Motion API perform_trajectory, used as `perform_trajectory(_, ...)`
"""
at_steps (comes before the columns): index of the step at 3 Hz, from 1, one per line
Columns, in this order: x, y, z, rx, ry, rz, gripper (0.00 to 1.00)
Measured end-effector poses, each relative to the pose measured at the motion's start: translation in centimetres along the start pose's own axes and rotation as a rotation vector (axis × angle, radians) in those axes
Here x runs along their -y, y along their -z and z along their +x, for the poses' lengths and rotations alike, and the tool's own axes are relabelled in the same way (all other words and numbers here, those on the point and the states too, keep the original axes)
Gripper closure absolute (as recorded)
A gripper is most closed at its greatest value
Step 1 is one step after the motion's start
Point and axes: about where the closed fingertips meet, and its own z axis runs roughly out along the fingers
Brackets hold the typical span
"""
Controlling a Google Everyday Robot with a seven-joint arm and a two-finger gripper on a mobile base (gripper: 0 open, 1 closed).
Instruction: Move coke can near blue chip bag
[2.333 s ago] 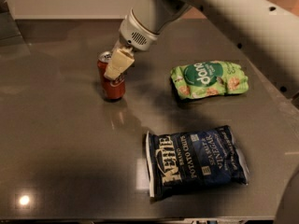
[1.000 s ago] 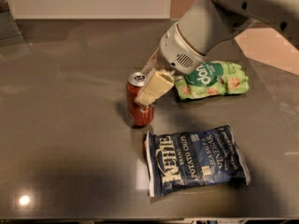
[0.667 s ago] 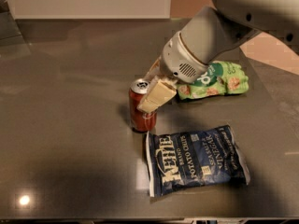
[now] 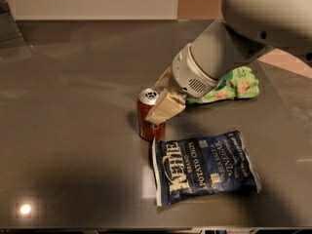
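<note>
Red coke can [image 4: 145,125] being let go by claw [image 4: 157,116], just beside blue chip bag [image 4: 204,167].

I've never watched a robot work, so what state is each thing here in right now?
can: upright, being let go by the gripper, beside the blue bag's upper left corner.
gripper: opening to let go of the can, at mid-table.
blue bag: lying flat, label up, nothing holding it.
green bag: lying on the table, partly hidden behind the arm.
table: dark and glossy, carrying all three items.
</note>
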Motion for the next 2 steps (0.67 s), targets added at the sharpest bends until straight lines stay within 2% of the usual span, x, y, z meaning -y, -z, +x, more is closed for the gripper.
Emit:
perform_trajectory(1,-0.07,-0.04,-0.16,0.0,0.003,-0.002,0.13)
perform_trajectory(2,-0.17,-0.07,-0.27,-0.001,0.006,-0.002,0.0)
